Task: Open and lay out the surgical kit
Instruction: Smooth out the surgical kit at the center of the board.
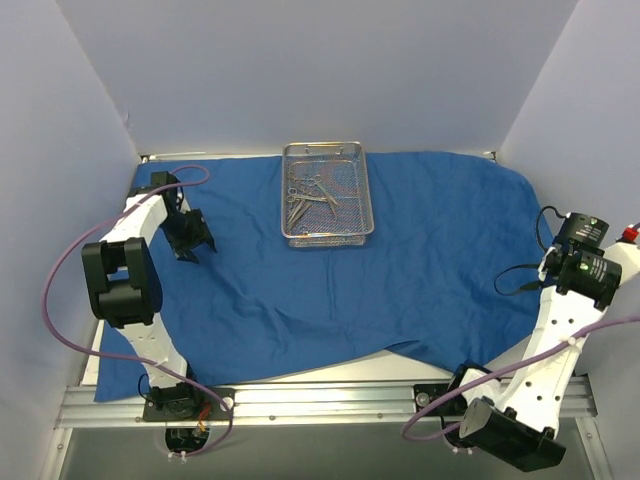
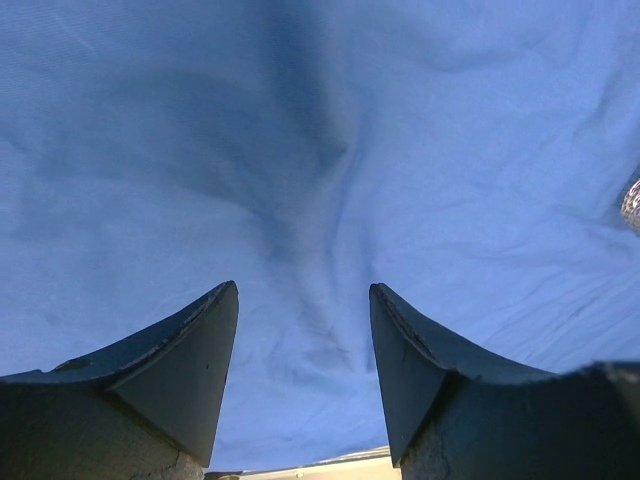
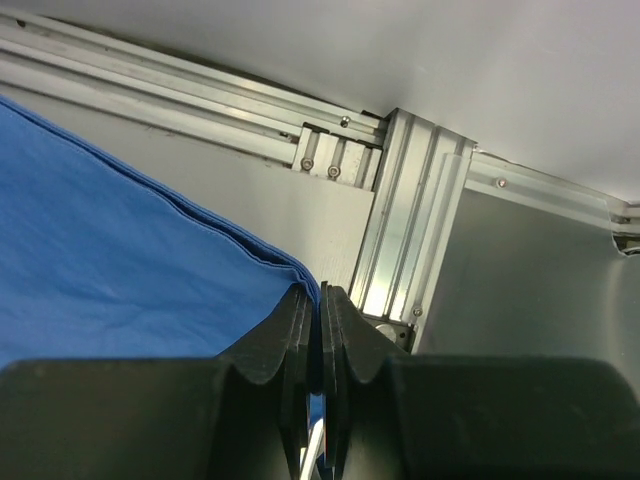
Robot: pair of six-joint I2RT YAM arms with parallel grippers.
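Observation:
The royal-blue cloth wrap [image 1: 430, 250] lies spread open over most of the table. On its far middle stands the silver wire-mesh tray [image 1: 326, 238], with several thin silver instruments [image 1: 308, 193] heaped inside. My left gripper [image 1: 194, 248] hovers over the cloth's left part, open, and only wrinkled cloth [image 2: 300, 150] shows between its fingers [image 2: 303, 290]. My right gripper [image 1: 465, 380] sits high at the cloth's near right corner. In the right wrist view its jaws [image 3: 320, 292] are shut on the folded cloth edge [image 3: 100, 230].
An aluminium rail [image 1: 320, 400] runs along the table's near edge, and its corner bracket [image 3: 400, 230] sits just past the right fingertips. White walls close in the left, far and right sides. A sliver of the mesh tray [image 2: 632, 205] shows at the left wrist view's right edge.

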